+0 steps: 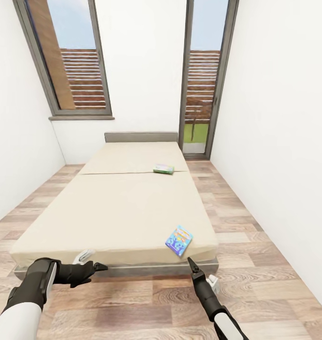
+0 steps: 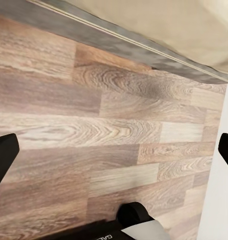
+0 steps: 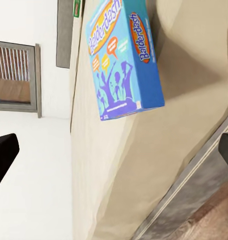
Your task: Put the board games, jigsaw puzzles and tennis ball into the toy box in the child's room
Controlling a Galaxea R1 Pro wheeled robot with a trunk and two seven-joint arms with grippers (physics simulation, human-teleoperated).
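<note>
Just beyond my right fingers (image 1: 193, 262), spread empty, the Balderdash box (image 1: 179, 240) lies on the bed (image 1: 114, 208) corner, long axis tilted; left fingers (image 1: 100, 267) open, farther off.

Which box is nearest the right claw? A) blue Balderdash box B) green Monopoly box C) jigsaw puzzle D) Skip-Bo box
A: the blue Balderdash box lies at the foot corner of the bed, just above the right claw; the title reads clearly in the right wrist view.
</note>
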